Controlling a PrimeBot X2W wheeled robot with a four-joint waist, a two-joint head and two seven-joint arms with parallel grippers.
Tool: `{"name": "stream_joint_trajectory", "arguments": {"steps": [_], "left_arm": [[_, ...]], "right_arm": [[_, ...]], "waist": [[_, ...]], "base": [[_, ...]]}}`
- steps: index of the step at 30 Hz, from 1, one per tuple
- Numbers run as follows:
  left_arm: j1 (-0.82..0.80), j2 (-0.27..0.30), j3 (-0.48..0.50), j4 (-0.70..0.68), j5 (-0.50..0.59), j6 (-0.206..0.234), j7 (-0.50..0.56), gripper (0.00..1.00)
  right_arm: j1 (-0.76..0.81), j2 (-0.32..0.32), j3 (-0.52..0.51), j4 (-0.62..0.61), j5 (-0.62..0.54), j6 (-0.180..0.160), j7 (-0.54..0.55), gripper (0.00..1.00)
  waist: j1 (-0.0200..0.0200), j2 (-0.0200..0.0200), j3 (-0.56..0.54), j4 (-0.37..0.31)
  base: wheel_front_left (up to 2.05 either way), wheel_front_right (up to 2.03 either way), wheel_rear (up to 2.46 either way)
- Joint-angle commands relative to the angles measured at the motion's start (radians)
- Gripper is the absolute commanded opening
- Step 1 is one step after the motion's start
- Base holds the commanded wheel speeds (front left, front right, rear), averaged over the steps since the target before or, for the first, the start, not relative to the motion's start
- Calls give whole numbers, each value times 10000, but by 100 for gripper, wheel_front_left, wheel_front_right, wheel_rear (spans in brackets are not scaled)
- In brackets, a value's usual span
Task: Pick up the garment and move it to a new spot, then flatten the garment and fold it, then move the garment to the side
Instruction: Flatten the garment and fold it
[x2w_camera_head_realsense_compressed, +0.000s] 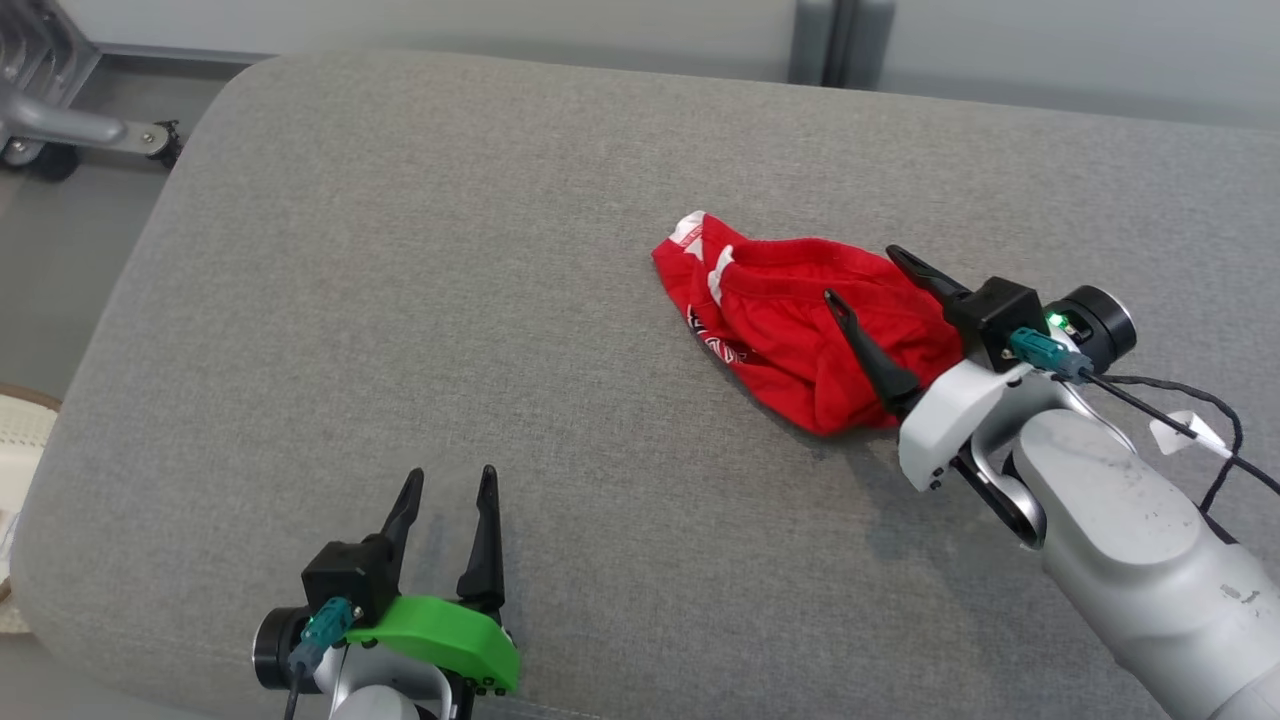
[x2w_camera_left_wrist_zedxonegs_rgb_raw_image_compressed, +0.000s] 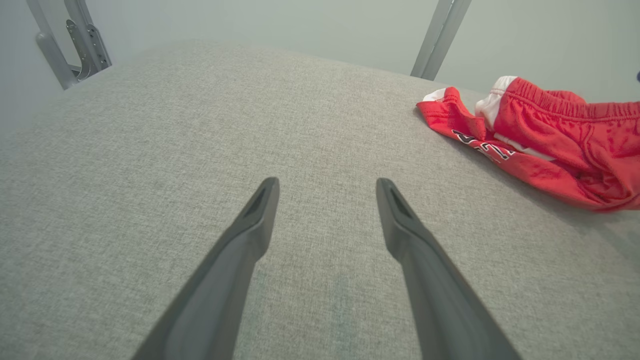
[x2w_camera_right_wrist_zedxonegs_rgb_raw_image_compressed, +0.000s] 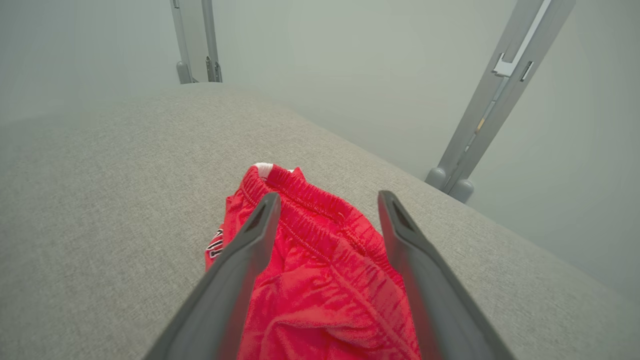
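Note:
The garment is a crumpled pair of red shorts with white trim and lettering, lying on the grey cushion right of centre. My right gripper stands open just over its right end, one dark finger on each side of the bunched cloth, with the elastic waistband between the tips. Whether the fingers touch the cloth I cannot tell. Near the front edge my left gripper is open and holds nothing, well to the left of the garment. Between its fingers lies bare cushion.
The grey upholstered surface has rounded corners and drops off at the left and far edges. A metal frame on castors stands at the far left. Grey uprights rise behind the far edge. A pale woven object sits left of the cushion.

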Motion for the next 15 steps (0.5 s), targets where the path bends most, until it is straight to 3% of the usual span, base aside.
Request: {"name": "stream_joint_trajectory", "arguments": {"steps": [1,6,14,15], "left_arm": [[-68,16,-106,-105,-145,88,0,100],[-215,14,-430,-252,-459,219,0,100],[-181,14,-577,-404,-759,401,0,100],[-159,14,-568,-423,-767,420,0,100]], "right_arm": [[-398,-70,562,359,197,-13,-25,100],[-1499,-368,2270,1305,1246,-13,419,100],[-2519,-505,4017,2261,2474,-13,831,100],[-2592,-553,4250,2311,2619,-13,880,75]], "waist": [[0,0,397,649],[0,0,663,1198],[0,0,945,1736],[0,0,960,1756]], "base": [[0,0,0],[0,0,0],[0,0,0],[0,0,0]]}}
